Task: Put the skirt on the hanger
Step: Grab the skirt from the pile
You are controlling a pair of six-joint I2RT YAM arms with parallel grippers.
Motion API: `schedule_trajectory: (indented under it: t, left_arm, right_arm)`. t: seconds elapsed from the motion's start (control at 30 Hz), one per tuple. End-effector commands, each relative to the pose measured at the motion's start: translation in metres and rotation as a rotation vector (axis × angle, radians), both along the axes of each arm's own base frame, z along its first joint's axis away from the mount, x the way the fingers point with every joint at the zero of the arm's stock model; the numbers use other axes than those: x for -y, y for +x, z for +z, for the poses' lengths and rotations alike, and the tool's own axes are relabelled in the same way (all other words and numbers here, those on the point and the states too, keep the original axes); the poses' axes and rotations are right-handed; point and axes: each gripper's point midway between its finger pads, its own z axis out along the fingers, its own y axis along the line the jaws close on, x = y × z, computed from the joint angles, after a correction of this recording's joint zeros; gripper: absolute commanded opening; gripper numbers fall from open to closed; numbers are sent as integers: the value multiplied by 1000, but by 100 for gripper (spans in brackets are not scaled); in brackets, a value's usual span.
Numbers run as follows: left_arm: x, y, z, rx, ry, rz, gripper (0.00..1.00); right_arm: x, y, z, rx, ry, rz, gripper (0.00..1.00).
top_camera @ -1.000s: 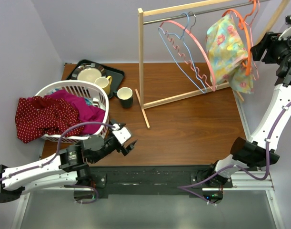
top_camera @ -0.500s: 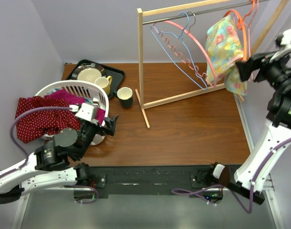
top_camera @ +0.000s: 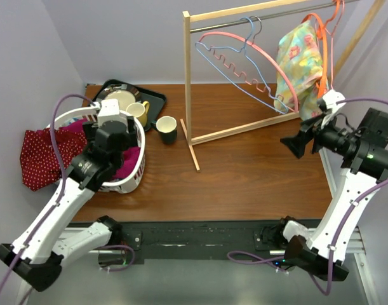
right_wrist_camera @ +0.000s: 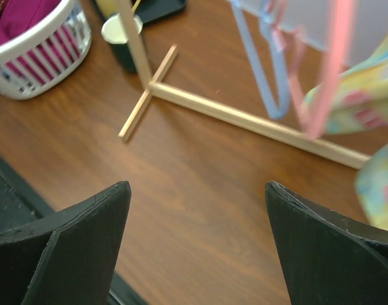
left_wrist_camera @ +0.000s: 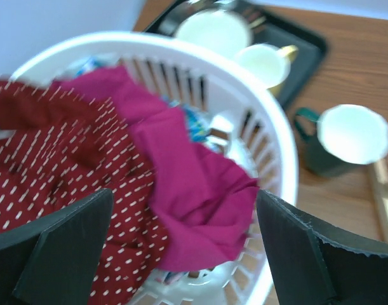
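A floral garment (top_camera: pixel 300 56) hangs on an orange hanger (top_camera: pixel 326 51) at the right end of the wooden rack (top_camera: pixel 188 76). An empty pink hanger (top_camera: pixel 247 39) and an empty blue hanger (top_camera: pixel 244 73) hang to its left. A white laundry basket (top_camera: pixel 133 181) holds a magenta cloth (left_wrist_camera: pixel 181 146), and a red dotted cloth (left_wrist_camera: pixel 54 165) drapes over its left rim. My left gripper (top_camera: pixel 111 141) is open and empty above the basket, over the magenta cloth (left_wrist_camera: pixel 181 210). My right gripper (top_camera: pixel 294 143) is open and empty over the table below the floral garment (right_wrist_camera: pixel 197 190).
A dark green mug (top_camera: pixel 166 129) stands by the rack's left foot. A black tray (top_camera: pixel 157 98) with a plate and a yellow mug (top_camera: pixel 138 111) sits at the back left. The rack's base bar (right_wrist_camera: pixel 244 121) crosses the table diagonally.
My left arm rose from beside the basket to above it. My right gripper came down and left, away from the floral garment. The pink and blue hangers turned.
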Motion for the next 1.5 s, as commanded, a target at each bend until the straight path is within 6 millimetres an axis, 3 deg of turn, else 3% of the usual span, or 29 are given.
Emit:
schedule_trajectory:
  t: [0.0,0.13,0.2,0.33,0.5,0.53,0.57,0.6,0.7,0.73,0.8,0.83,0.9,0.93,0.97,1.0,1.03,1.07,1.1,1.17,1.2,1.23,1.3,1.33,1.4,1.47]
  left_arm:
    - [-41,-18,-11,12,-138,210,99]
    - [-80,-26,-47,-19,-168,410,96]
    - [-85,-24,-66,-70,-197,443,93]
    - [-106,-39,-104,-170,-216,628,89]
    - [-103,-39,-141,-228,-243,615,56]
    - [-106,-40,-146,-245,-243,625,46]
    - [-107,-42,-144,-244,-240,634,12]
    - [-109,-43,-136,-228,-238,641,7]
    - [-104,-35,-61,-68,-279,541,0]
    - [-102,-27,-10,55,-293,468,0]
    - [-88,-28,46,196,-357,344,0]
    - [-84,-32,91,294,-378,291,0]
    - [-64,-26,124,326,-427,173,0]
    - [-56,-30,157,385,-443,108,0]
    - [-34,-19,166,362,-475,-15,0]
    - [-22,-18,185,397,-492,-91,0]
    - [2,-20,207,416,-527,-232,0]
    - [16,-22,221,442,-541,-322,0]
    - [26,-27,249,517,-552,-403,0]
    - [60,-37,272,534,-600,-615,0]
    - [70,-47,298,610,-603,-709,0]
    - [90,-56,305,592,-656,-833,0]
    - [109,-78,335,672,-676,-1003,0]
    - [120,-88,339,651,-723,-1084,0]
    - [131,-108,357,701,-743,-1202,0]
    - [140,-118,361,690,-782,-1275,0]
  right_arm:
    - [-17,-22,-30,-20,5,86,90]
    - [-13,-18,-64,-95,42,84,90]
    - [-12,-17,-73,-112,41,90,90]
    - [-11,-20,-92,-161,39,117,90]
    - [-15,-29,-101,-184,30,144,90]
    - [-16,-31,-101,-181,28,149,90]
    - [-16,-33,-100,-181,21,150,90]
    - [-18,-36,-99,-177,18,154,90]
    - [-19,-40,-95,-155,-13,151,91]
    - [-19,-41,-94,-152,-20,149,91]
    - [-18,-41,-91,-148,-23,143,91]
    - [-19,-41,-87,-139,-28,141,91]
    - [-19,-41,-83,-136,-21,137,91]
    - [-19,-40,-79,-131,-23,134,91]
    - [-19,-40,-77,-127,-21,131,91]
    - [-19,-39,-73,-117,-26,127,91]
    - [-18,-39,-71,-115,-27,124,91]
    - [-18,-38,-69,-114,-28,118,91]
    - [-17,-38,-66,-106,-35,114,91]
    - [-16,-37,-64,-105,-42,105,91]
    - [-16,-37,-63,-102,-46,102,91]
    - [-15,-37,-63,-103,-51,98,91]
    - [-13,-37,-61,-95,-61,92,91]
    - [-13,-36,-61,-99,-61,90,91]
    - [-12,-36,-59,-92,-66,84,91]
    - [-12,-34,-57,-86,-63,84,91]
